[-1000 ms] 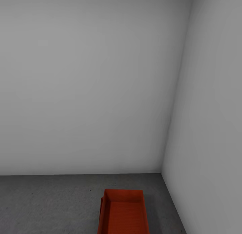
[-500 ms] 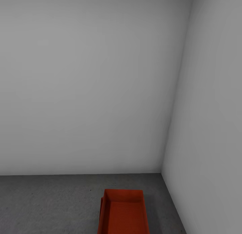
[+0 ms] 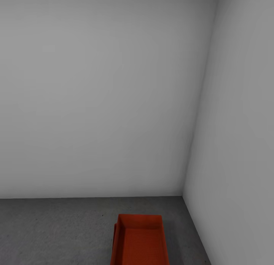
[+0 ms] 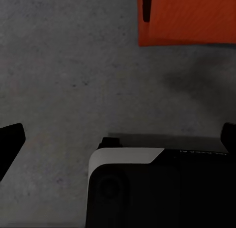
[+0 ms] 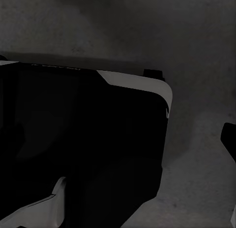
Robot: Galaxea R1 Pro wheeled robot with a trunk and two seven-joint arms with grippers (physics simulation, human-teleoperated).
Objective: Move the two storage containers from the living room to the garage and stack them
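Near the floor's far right corner, close to the meeting of two plain pale grey walls (image 3: 95,105): an orange-red, topless rectangular plastic storage container (image 3: 142,242), resting on the dark grey speckled concrete floor (image 3: 57,230), long axis running toward the back wall, ribbed bottom showing and nothing inside. Stands just beside the right wall without touching it. Along its left side, a darker orange strip (image 3: 114,242), perhaps the rim of a second, like bin nested beneath; cannot tell for certain.

From the left wrist view, same container (image 4: 191,19) well apart from the left tool (image 4: 118,139), whose black fingertips (image 4: 10,139) stand wide apart, clamped on nothing, above bare concrete and the robot's dark, white-edged body (image 4: 147,188). Right tool (image 5: 115,98) likewise holding nothing: one fingertip (image 5: 229,137) far out at the side, jaws seemingly apart, over bare floor.

Handling, as a judgement: likely light, being thin-walled and without load; stiff enough at the corners, but probably springy mid-wall, and smooth plastic apt to slip under a weak pinch. Best taken by the top rim of a short end wall, or by both long walls near the corners, one tool each side, to keep it level. Not fragile; apt to skid on concrete if nudged sideways.
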